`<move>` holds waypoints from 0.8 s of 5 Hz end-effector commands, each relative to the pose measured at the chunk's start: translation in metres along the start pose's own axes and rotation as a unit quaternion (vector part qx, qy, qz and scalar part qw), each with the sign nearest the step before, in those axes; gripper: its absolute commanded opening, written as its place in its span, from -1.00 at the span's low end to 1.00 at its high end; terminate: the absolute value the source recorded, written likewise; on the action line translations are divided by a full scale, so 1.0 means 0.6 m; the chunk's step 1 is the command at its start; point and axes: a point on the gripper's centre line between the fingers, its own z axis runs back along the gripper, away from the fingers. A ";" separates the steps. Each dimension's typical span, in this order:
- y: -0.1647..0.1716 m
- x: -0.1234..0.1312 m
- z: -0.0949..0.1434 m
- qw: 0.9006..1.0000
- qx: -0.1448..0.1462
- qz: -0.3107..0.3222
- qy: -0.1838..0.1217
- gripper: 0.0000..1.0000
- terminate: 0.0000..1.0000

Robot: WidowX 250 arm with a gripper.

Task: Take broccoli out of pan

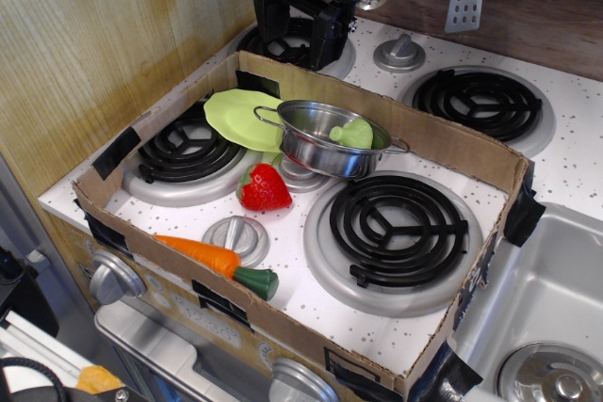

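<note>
strawberry (264, 188), carrot (219, 260), lime plate (240, 118)

Small shiny stainless-steel pan (332, 138) near the back wall of the shallow brown cardboard tray (283, 322), between the two coil burners inside it. Pale green lumpy toy broccoli (354, 133) in the pan, toward its right side. Flat lime-green plate (237, 116) just left of the pan, its edge tucked under the pan's rim. Red plastic strawberry (263, 188) in front of the pan, close below it. Orange toy carrot (219, 261) farther forward, along the tray's front wall. Black robot gripper (300, 21) behind the tray, above the rear left burner, well apart from the pan, fingers spread. Steel sink (546, 308) right of the tray.
</note>
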 end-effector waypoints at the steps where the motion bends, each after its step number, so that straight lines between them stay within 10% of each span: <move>1: -0.040 0.013 -0.003 1.000 -0.011 0.006 -0.010 1.00 -1.00; 4: -0.052 -0.002 -0.041 0.999 -0.027 0.023 -0.024 1.00 -1.00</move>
